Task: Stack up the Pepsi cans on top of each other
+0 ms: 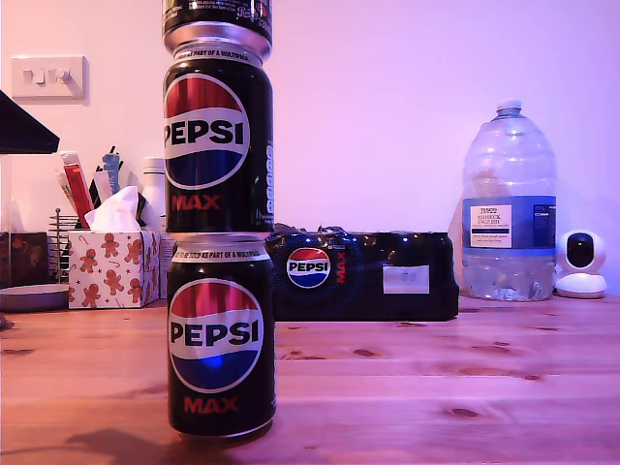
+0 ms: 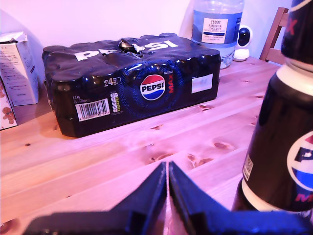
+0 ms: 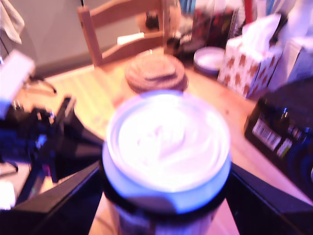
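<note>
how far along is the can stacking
Nearly done. The bottom can stands on the table with the middle can upright on it. The top can sits on those, and my second gripper is around it, jaws at either side. My first gripper is shut and empty. Left: release the top can and back away.

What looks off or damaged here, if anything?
The stack looks fine: bottom can, middle can and top can sit roughly in line, upright. One oddity: the multipack behind them has a torn hole in its top wrap.
</note>
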Robot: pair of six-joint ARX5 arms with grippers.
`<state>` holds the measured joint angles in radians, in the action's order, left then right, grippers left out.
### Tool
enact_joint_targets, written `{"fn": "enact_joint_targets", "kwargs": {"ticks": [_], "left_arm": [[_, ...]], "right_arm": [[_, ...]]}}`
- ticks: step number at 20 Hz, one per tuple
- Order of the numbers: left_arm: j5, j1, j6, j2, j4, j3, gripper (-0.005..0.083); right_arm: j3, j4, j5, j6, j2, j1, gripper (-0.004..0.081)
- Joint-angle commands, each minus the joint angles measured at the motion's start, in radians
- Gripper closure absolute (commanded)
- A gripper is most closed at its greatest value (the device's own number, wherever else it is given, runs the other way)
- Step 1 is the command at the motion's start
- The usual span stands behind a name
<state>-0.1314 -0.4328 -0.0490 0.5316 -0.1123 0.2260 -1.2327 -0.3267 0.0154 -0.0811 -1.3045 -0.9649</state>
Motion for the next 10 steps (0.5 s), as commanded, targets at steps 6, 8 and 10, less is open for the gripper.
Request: {"fn": "enact_joint_targets", "kwargs": {"ticks": [6, 8, 10], "left_arm": [[-0.010, 0.001, 0.005, -0.003, -0.004, -0.022, 0.0790], [-0.011, 0.001, 0.005, -0.003, 0.005, -0.022, 0.0790], [-0.012, 0.001, 0.005, -0.003, 0.009, -0.022, 0.0789]], "right_arm": [[-0.020, 0.001, 0.000, -0.006, 0.002, -0.010, 0.0100], [-0.028, 0.000, 0.000, -0.006, 0.003, -0.010, 0.0100], [-0.034, -0.001, 0.000, -0.006, 0.009, -0.010, 0.0100]]}}
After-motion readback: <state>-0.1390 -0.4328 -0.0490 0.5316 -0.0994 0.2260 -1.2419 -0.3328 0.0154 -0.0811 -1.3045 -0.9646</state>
